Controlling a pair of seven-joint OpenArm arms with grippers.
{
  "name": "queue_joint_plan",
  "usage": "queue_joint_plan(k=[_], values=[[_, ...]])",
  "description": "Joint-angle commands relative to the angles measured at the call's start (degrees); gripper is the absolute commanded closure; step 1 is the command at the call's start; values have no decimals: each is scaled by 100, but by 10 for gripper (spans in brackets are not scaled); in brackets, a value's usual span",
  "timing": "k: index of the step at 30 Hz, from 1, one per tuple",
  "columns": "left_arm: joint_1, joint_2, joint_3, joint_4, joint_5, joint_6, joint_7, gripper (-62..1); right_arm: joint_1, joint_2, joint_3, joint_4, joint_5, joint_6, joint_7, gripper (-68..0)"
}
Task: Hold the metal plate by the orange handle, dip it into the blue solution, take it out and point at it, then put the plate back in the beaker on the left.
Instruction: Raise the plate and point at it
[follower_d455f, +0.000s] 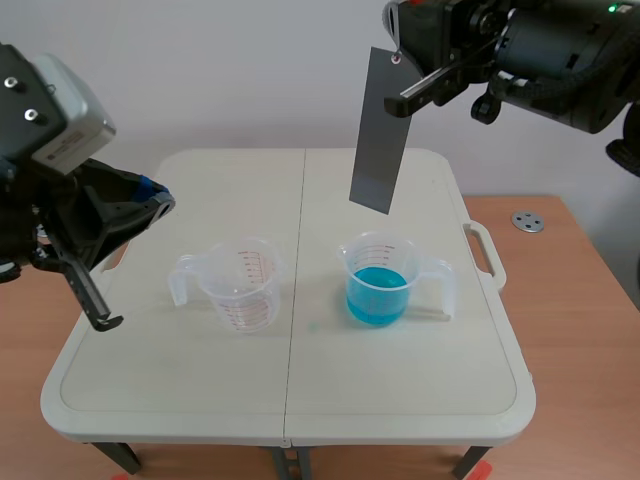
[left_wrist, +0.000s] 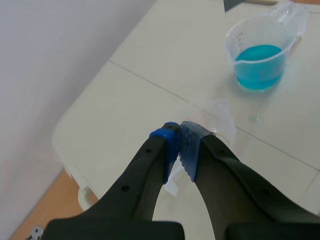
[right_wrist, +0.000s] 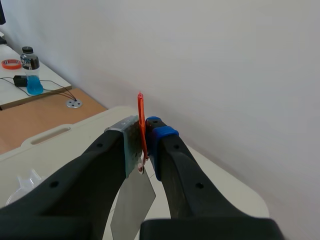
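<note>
1. We are holding the metal plate (follower_d455f: 380, 140) in the right gripper (right_wrist: 144, 136). Its fingers are clamped tight on the orange handle (right_wrist: 140, 112) at the plate's top. The plate is hanging free and slightly tilted, high above and a little behind the beaker of blue solution (follower_d455f: 376, 296).
2. We are seeing the left gripper (left_wrist: 179, 142) closed pad against pad with nothing in it, raised off to the left of the empty beaker (follower_d455f: 240, 285).
3. We cannot tell whether the plate's surface is wet, but we are treating the pointing as the step in hand.
4. We are judging that the plate's lower edge needs no centring over the beaker's mouth now, though it appears offset toward the far rim.
5. We are planning to hold the plate still up high while the left gripper moves in to point at it. A plate hanging this loosely is likely to swing, and a knock on the rim could tip so light a plastic beaker.
6. We are aiming to grip by the handle alone and to keep the plate's lower part out of the liquid, with the fingers well above the rim.
</note>
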Motion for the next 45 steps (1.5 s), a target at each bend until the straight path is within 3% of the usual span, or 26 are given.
queue_joint_plan(k=[1,10,19,24,31,45], values=[[-216,175,131,-61,-42,28,-59,-17,83,63,0,105,149,31,42,-13],[-1504,885,1213,-1029,-20,-278,-33,-17,83,63,0,105,227,31,24,-13],[-2343,1510,1823,-1982,26,-448,-37,-17,83,63,0,105,227,31,26,-13],[-2664,1792,1985,-2450,50,-448,-39,-17,83,63,0,105,227,31,26,-13],[-2855,2100,2052,-2828,352,-487,-83,-17,83,63,0,105,227,31,26,-13],[-2850,2173,2059,-2828,498,-577,-76,-17,81,63,0,105,227,31,4,-13]])
